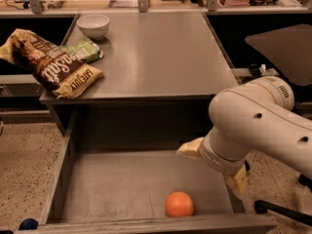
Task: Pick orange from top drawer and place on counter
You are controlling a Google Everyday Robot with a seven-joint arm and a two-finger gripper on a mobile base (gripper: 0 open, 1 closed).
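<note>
The orange (179, 204) lies on the floor of the open top drawer (112, 189), near its front wall and right of the middle. The counter (156, 52) is the grey tabletop above and behind the drawer. My gripper (214, 165) hangs from the white arm over the drawer's right side, above and to the right of the orange. Its two tan fingers (191, 148) stand wide apart and hold nothing. It does not touch the orange.
On the counter's left stand a white bowl (93, 25), a brown chip bag (53, 65) and a green packet (84, 49). A dark round side table (285, 50) is at the right. The drawer's right wall (234, 199) lies under the arm.
</note>
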